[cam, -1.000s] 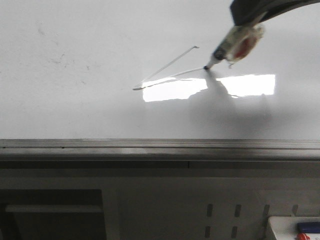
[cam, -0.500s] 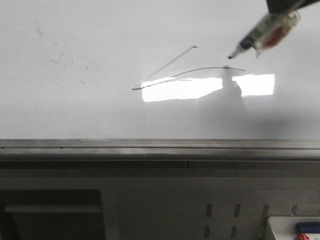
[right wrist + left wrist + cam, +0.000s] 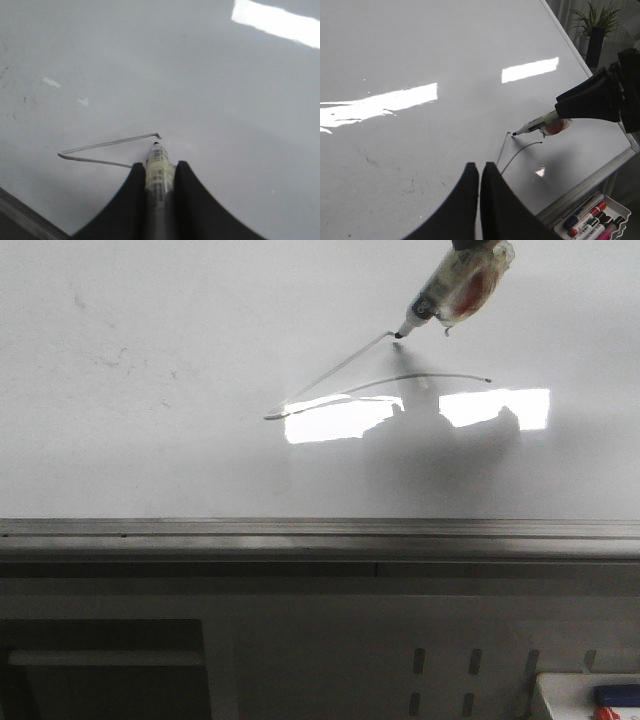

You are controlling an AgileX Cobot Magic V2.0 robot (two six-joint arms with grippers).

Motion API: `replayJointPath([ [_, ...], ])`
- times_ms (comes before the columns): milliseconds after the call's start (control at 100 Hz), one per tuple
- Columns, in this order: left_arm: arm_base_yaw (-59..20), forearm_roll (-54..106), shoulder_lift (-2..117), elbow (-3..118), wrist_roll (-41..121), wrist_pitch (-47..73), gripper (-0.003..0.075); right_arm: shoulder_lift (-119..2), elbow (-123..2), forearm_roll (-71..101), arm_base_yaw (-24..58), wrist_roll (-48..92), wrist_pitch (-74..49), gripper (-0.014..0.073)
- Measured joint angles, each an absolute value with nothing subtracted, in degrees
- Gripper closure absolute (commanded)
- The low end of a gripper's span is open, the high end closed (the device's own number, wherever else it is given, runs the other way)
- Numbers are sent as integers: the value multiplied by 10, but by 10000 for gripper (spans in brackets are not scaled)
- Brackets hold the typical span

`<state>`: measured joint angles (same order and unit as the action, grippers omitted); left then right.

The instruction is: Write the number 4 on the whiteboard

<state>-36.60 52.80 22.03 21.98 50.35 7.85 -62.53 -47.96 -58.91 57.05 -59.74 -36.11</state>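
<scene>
Right fingers (image 3: 159, 182) clamped on marker (image 3: 452, 292) — tip beside the unfinished 4's (image 3: 345, 380) far end; left fingers (image 3: 479, 175) together.

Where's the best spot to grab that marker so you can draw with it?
Around the middle of the marker's barrel, pinched from both sides, as the right gripper does now. The barrel is long and round, so the fingers close flat on it and the tip stays free to touch the whiteboard.
</scene>
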Motion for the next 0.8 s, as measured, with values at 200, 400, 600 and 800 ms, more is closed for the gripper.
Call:
replayJointPath([
  [200, -366, 528, 220, 220, 503, 79, 741, -634, -480, -597, 551, -596, -348, 666],
  [400, -366, 528, 220, 220, 503, 79, 741, -634, -481, -597, 531, -596, -317, 666],
  [600, -366, 528, 220, 220, 503, 79, 741, -634, -483, -584, 531, -596, -324, 666],
  [800, -366, 528, 220, 220, 503, 79, 741, -634, -476, -517, 538, -591, -330, 666],
])
